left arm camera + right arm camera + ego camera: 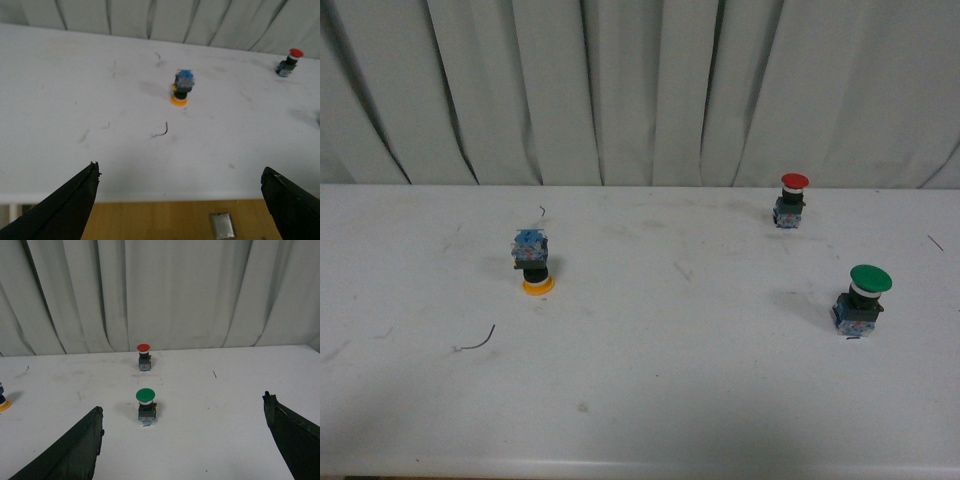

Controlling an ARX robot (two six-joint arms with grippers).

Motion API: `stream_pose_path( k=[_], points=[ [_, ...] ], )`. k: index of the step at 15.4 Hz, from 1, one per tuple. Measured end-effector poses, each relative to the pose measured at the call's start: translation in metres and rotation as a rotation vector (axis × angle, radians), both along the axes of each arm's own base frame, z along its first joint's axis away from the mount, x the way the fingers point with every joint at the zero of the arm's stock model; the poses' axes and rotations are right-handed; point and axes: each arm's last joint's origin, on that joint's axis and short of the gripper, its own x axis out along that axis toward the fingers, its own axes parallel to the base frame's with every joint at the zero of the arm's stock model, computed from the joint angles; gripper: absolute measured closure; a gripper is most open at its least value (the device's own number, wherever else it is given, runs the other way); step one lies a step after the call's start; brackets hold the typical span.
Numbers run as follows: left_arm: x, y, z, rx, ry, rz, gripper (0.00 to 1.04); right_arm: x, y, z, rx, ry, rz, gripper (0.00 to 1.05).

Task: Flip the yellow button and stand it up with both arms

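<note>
The yellow button (533,262) stands upside down on the white table, yellow cap on the surface and blue block base on top. In the left wrist view the yellow button (182,87) is far ahead of my open left gripper (180,172), whose black fingertips (90,172) hang over the table's near edge. At the edge of the right wrist view only a sliver of the yellow button (3,404) shows. My right gripper (182,410) is open and empty above the table. Neither arm appears in the front view.
A red-capped button (791,200) stands upright at the back right, and a larger green-capped button (863,299) stands nearer on the right. A thin dark wire scrap (478,341) lies front left. A grey curtain (640,90) hangs behind the table (650,400).
</note>
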Motion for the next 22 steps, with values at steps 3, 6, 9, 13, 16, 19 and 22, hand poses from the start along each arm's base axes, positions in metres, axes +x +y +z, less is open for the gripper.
stream_pose_path(
  k=[3, 6, 9, 13, 16, 19, 22],
  points=[
    [0.05, -0.015, 0.024, 0.02, -0.076, -0.074, 0.07, 0.0, 0.0, 0.0, 0.0, -0.001, 0.0, 0.06],
    [0.113, -0.034, 0.031, 0.026, -0.065, -0.12, 0.07, 0.0, 0.0, 0.0, 0.0, -0.001, 0.0, 0.06],
    [0.197, -0.06, 0.013, 0.044, 0.104, -0.155, 0.07, 0.0, 0.0, 0.0, 0.0, -0.001, 0.0, 0.06],
    [0.271, -0.079, -0.001, 0.047, 0.247, -0.137, 0.07, 0.0, 0.0, 0.0, 0.0, -0.001, 0.0, 0.06],
    [0.31, -0.086, -0.006, 0.048, 0.331, -0.091, 0.07, 0.0, 0.0, 0.0, 0.0, 0.0, 0.0, 0.06],
    [0.338, -0.091, -0.019, 0.038, 0.489, -0.056, 0.07, 0.0, 0.0, 0.0, 0.0, 0.0, 0.0, 0.06],
    [0.342, -0.091, -0.033, 0.07, 0.544, -0.042, 0.07, 0.0, 0.0, 0.0, 0.0, 0.0, 0.0, 0.06]
  ],
)
